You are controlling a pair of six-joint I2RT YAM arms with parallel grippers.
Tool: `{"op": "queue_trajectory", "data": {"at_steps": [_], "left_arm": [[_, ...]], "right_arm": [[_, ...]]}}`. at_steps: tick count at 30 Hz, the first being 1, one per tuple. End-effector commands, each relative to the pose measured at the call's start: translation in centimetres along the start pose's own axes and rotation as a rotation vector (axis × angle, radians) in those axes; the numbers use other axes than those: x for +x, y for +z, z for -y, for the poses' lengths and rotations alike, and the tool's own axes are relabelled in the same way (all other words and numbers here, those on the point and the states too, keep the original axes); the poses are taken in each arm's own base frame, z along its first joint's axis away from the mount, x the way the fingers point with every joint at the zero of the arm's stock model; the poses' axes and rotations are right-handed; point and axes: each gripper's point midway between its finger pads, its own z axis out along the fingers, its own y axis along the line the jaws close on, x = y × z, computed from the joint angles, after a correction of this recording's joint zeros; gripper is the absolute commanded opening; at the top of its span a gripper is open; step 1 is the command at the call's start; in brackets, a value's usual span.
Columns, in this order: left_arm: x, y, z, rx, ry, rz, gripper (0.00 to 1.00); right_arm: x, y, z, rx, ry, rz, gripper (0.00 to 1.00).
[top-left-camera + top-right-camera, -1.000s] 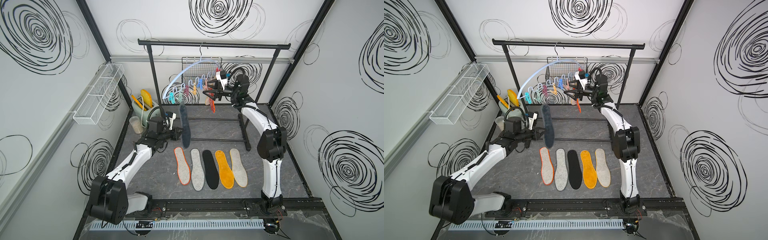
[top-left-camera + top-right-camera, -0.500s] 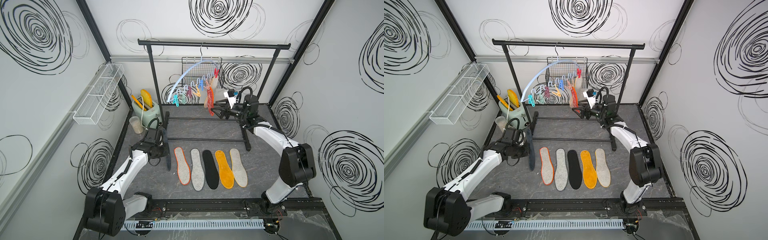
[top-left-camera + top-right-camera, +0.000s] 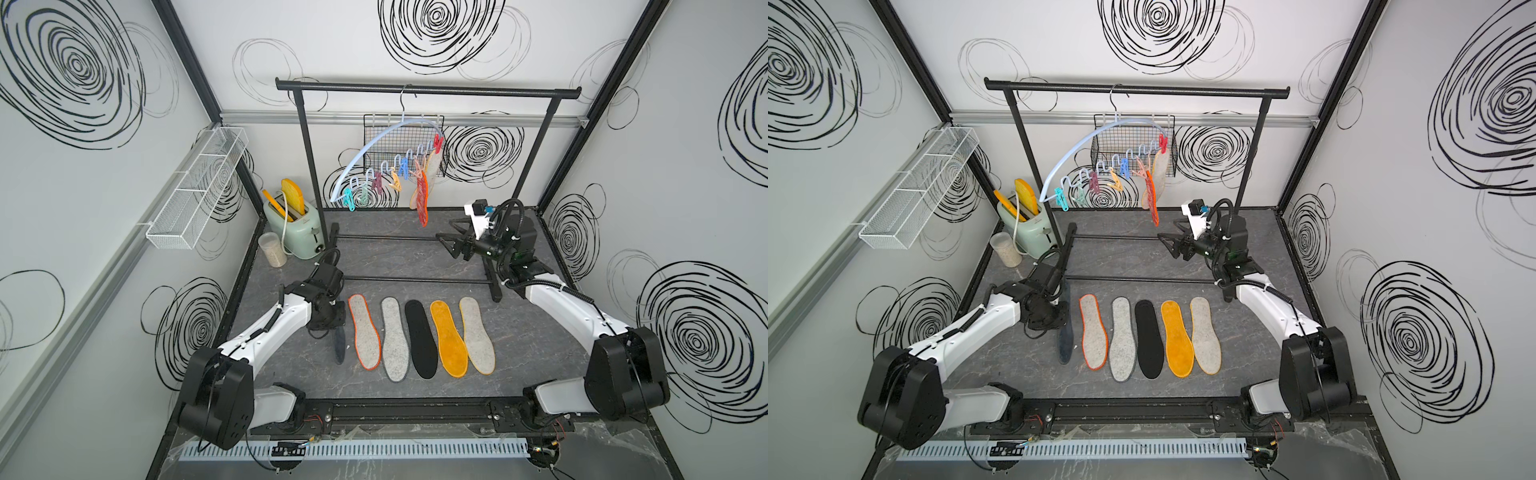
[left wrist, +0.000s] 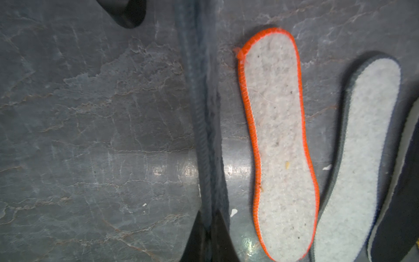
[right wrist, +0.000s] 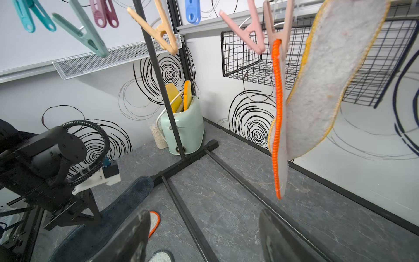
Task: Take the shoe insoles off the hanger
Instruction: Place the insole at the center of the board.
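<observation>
Slate tabletop (image 3: 415,399) | left gripper (image 4: 209,224) pinches dark grey insole (image 3: 1064,340) on edge (could flop onto orange-edged neighbour (image 4: 278,136)) | right gripper (image 5: 204,217) spread, near tilted hanger (image 3: 365,146); two insoles (image 5: 328,79) pegged, a tug may swing it.

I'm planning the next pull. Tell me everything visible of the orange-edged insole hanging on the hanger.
The orange-edged insole is a thin, foot-shaped pad of pale grey felt with bright orange stitching round its rim. It hangs lengthwise, nearly edge-on in the right wrist view, its top end pinched by a pink peg on the tilted pale blue hanger. It overlaps a yellow-edged insole behind it; its lower end hangs free above the table, beyond the open right gripper.
</observation>
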Motion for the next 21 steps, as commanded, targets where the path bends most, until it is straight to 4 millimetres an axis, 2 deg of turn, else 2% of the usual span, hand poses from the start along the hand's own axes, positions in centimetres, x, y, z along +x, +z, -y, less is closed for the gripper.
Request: {"op": "queue_trajectory", "data": {"at_steps": [1,3,5,6,7,9,12,14,16,20,21], "left_arm": [[2.0,1.3,-0.9,-0.055,-0.003,-0.094,0.16],[2.1,1.5,-0.9,-0.052,-0.004,-0.107,0.22],[2.1,1.7,-1.2,-0.058,-0.012,-0.118,0.36],[2.0,1.7,-1.3,-0.058,-0.019,-0.115,0.39],[1.7,1.6,-1.5,-0.058,-0.029,-0.107,0.48],[0.7,0.7,-2.1,-0.063,-0.059,-0.070,0.56],[-1.9,-2.4,-3.0,-0.064,-0.094,0.058,0.59],[-4.1,-5.5,-3.2,-0.058,-0.108,0.173,0.61],[-5.9,-8.2,-1.3,0.057,-0.090,0.283,0.60],[-10.0,-15.0,7.5,0.533,0.076,0.596,0.59],[-10.8,-16.7,8.7,0.583,0.113,0.691,0.60]], "right_arm": [[-1.0,-0.6,-0.2,0.018,-0.021,0.035,0.77],[-0.9,-0.7,-0.2,0.022,-0.022,0.035,0.77],[-0.9,-0.7,-0.1,0.026,-0.022,0.035,0.77],[-0.8,-0.7,0.0,0.028,-0.019,0.034,0.77],[-0.8,-0.6,0.0,0.028,-0.017,0.033,0.77],[-0.6,-0.6,0.0,0.027,-0.014,0.027,0.77],[-0.4,-0.5,0.3,0.038,-0.017,0.021,0.77],[-0.3,-0.5,0.5,0.044,-0.015,0.021,0.77],[-0.6,-0.5,0.6,0.046,-0.016,0.026,0.77],[-1.6,-0.8,0.7,0.063,-0.016,0.056,0.77],[-2.0,-1.0,0.9,0.073,-0.017,0.063,0.77]]}}
